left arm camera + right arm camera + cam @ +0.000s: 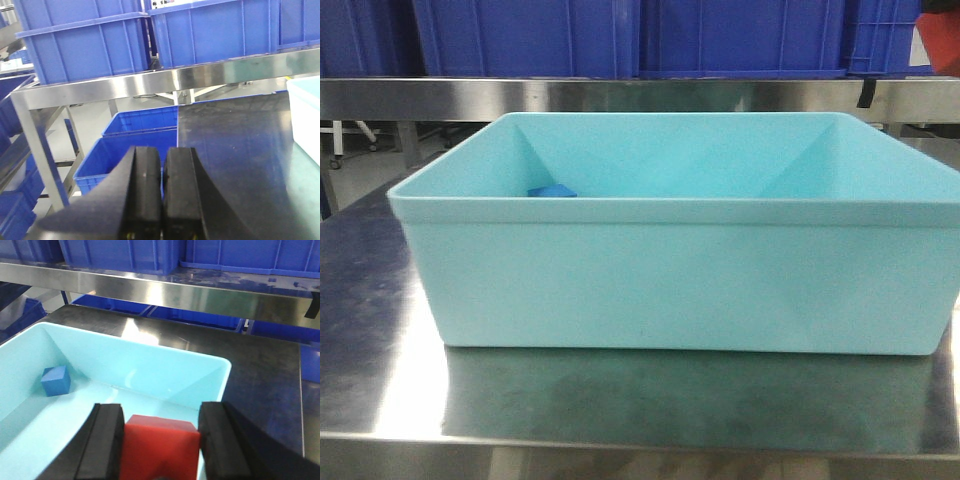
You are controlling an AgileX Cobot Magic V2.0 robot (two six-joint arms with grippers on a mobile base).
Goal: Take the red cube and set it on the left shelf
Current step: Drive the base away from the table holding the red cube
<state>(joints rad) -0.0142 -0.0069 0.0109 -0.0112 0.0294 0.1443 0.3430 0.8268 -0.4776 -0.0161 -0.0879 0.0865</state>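
Found red cube [159, 450] pinched between right fingers [106, 440], one black pad flat against each side face; top face of cube showing between the pads, lower part cut off by the frame edge. Noted cube held over the near part of the pale teal tub [150, 365]; cannot tell whether it touches the tub floor. Logged blue cube [55, 381] on the tub floor, left of and beyond the right fingers, well apart from the red cube, near the tub's left wall. Recorded steel worktop [260, 375] under the tub, stretching beyond and to the right of those fingers; past it, straight ahead of the fingers, the flat steel front rail of the left shelf [165, 290], loaded with blue crates [115, 255]. Found left fingers [145, 195] pressed together, only a thin dark seam between them; worktop edge just ahead of them to the right, shelf rail further ahead and above. Found the red cube at the top right edge of the front view; the blue cube also visible there over the tub rim.
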